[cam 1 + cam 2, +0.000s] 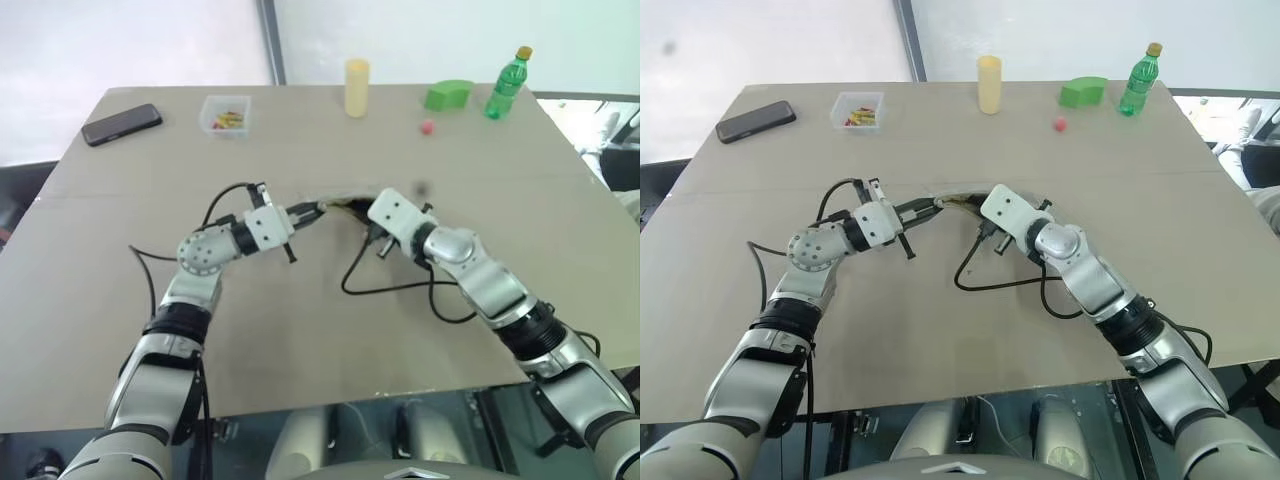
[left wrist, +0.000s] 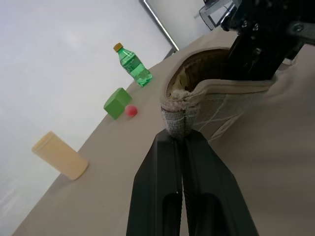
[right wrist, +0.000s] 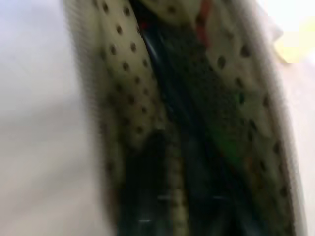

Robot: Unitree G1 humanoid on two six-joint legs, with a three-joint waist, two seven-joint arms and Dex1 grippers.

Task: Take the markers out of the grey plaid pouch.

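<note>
A tan table (image 1: 300, 340) spans the frame against a pale wall; along its far edge, from upper left to upper right, sit a phone (image 1: 122, 124), a clear tray (image 1: 226, 113), a yellow cup (image 1: 357, 87), a green block (image 1: 449, 94), a small red ball (image 1: 427, 127) and a bottle (image 1: 507, 82).

The pouch (image 2: 216, 105) sits at the centre of the head views, between my two hands. My left gripper (image 2: 183, 142) has its fingers pressed together on the corner of the pouch rim, holding the mouth open. In the left wrist view the rim curves away from that pinch and the lining shows inside.

My right gripper (image 1: 368, 212) points into the open mouth. In the right wrist view its fingers (image 3: 147, 196) sit inside the speckled lining; the blur prevents a reading of whether they are apart or together, so I cannot tell.

Red (image 3: 203, 24) and green (image 3: 229, 145) patches deep in the pouch are probably the markers, though I cannot confirm this.

Status: pouch opened and held, right gripper inserted. Neither marker lies on the table, so extraction of both markers remains to be done.
</note>
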